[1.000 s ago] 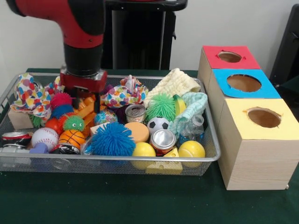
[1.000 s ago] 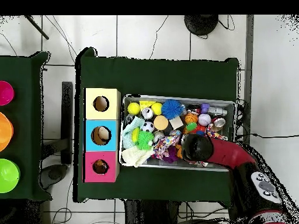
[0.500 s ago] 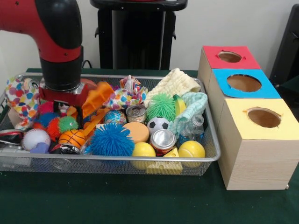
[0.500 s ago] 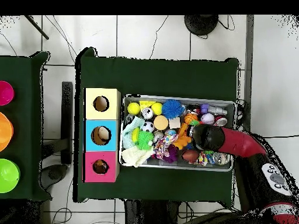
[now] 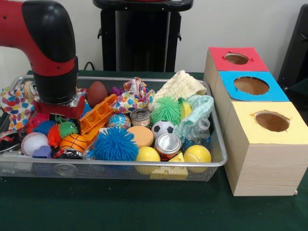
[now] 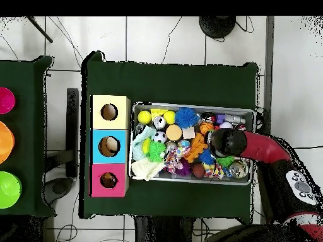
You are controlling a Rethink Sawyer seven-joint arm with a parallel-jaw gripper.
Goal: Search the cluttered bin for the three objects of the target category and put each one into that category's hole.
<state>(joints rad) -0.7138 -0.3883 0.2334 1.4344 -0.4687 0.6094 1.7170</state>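
The wire mesh bin [image 5: 219,144] is packed with mixed things. Near its front lie a blue spiky ball [image 5: 114,143], two yellow balls [image 5: 147,154] [image 5: 197,153], a soccer ball [image 5: 162,128], a small basketball [image 5: 73,142] and a baseball [image 5: 32,141]. Two cans [image 5: 167,143] [image 5: 139,116] stand mid-bin. My gripper [image 5: 57,120] is low in the bin's left end, above a red and green spiky ball [image 5: 61,130]; its tip is hidden by the wrist and clutter. From overhead the gripper [image 6: 226,142] covers the right part of the bin [image 6: 192,105].
Three wooden boxes with holes stand beside the bin: red [image 5: 236,58], blue [image 5: 251,85], yellow [image 5: 270,121]. An orange block [image 5: 96,115], a brown football [image 5: 96,92], a green spiky ball [image 5: 166,109], cloths [image 5: 180,85] and a bottle [image 5: 199,132] crowd the bin.
The arm has swept toward the bin's left end in the front view, pushing the spotted cloth aside. The brown football has come into sight and the orange block has shifted.
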